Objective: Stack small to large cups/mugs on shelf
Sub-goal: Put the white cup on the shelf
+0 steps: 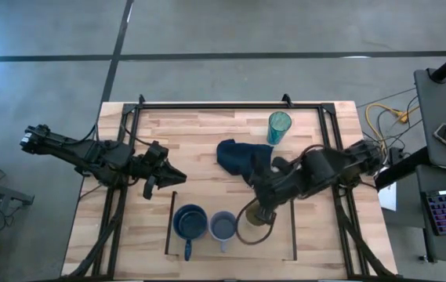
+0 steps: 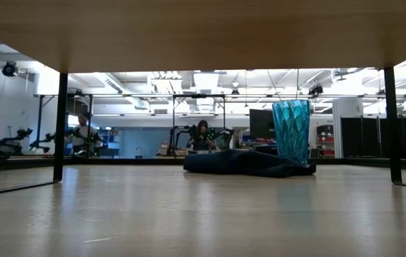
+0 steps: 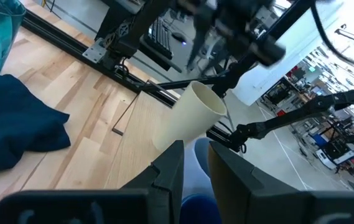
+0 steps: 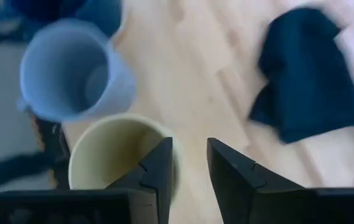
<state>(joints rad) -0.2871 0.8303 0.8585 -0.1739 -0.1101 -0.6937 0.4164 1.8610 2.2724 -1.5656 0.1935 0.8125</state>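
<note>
A beige cup (image 1: 252,229) is on the right part of the light-wood shelf (image 1: 207,200), and my right gripper (image 1: 260,213) is part open above it. It also shows in the left wrist view (image 3: 186,121). A grey-blue cup (image 1: 223,226) and a dark blue handled mug (image 1: 190,223) stand left of it on the shelf. The teal tumbler (image 1: 279,126) stands on the table at the far side. My left gripper (image 1: 177,177) hovers left of the shelf, narrowly open and empty. My right gripper holds nothing; its parted fingers are over the beige cup, near its rim (image 4: 175,149). The fingers come from above, slanting from the table's right. The cup stands upright on the shelf.
A crumpled dark blue cloth (image 1: 242,157) lies on the table between the tumbler and the shelf. The shelf is raised on thin dark rails (image 2: 60,125) at its short sides. Dark frame bars run along the table's left, right and far edges.
</note>
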